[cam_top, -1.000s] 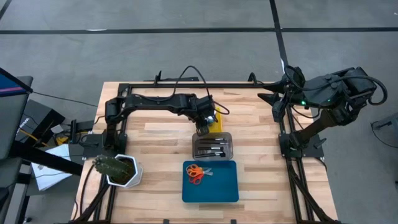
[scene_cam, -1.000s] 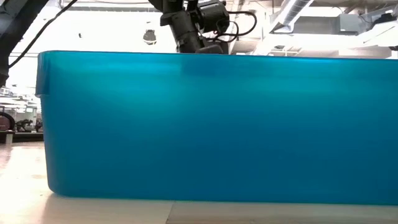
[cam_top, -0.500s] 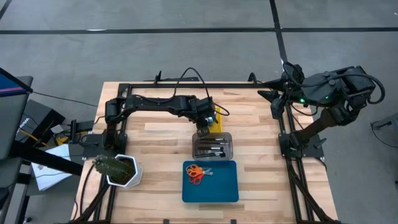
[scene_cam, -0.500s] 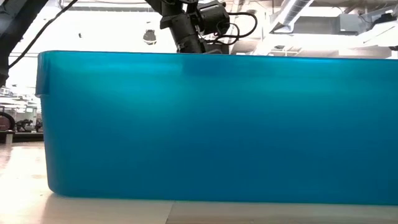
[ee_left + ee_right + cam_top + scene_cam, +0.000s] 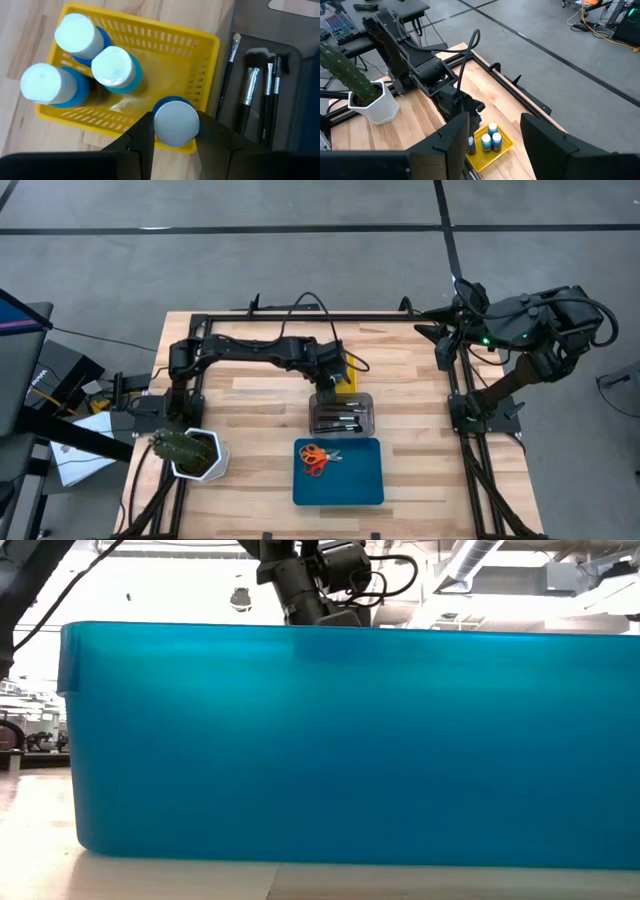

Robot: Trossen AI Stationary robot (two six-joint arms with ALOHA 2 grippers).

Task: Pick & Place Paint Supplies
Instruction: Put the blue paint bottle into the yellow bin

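Observation:
A yellow tray [image 5: 150, 37] at the table's middle holds three blue bottles with white caps [image 5: 112, 67]. My left gripper [image 5: 175, 125] hangs over the tray's corner nearest the clear tray, shut on another such bottle [image 5: 172, 102]. In the high view the left gripper [image 5: 326, 387] is between the yellow tray [image 5: 345, 373] and the clear tray [image 5: 342, 415]. Dark-handled brushes [image 5: 250, 90] lie in the clear tray. Orange-handled scissors [image 5: 315, 458] lie in the blue tray [image 5: 350, 480]. My right gripper [image 5: 492, 145] is open, raised at the table's far right, holding nothing. My left gripper pinches the bottle between its two fingers [image 5: 142, 137], one on either side of the white cap [image 5: 160, 125]. The fingers come from above, slanting down. The bottle stands upright, cap up, over the yellow tray's rim. Its bottom is hidden by the cap, so whether it rests on anything cannot be told.
A cactus in a white pot [image 5: 190, 452] stands at the table's near left. In the low view the blue tray's wall [image 5: 340, 740] fills the picture, with only the left arm's wrist [image 5: 310, 585] showing above it. Bare wood lies left and right of the trays.

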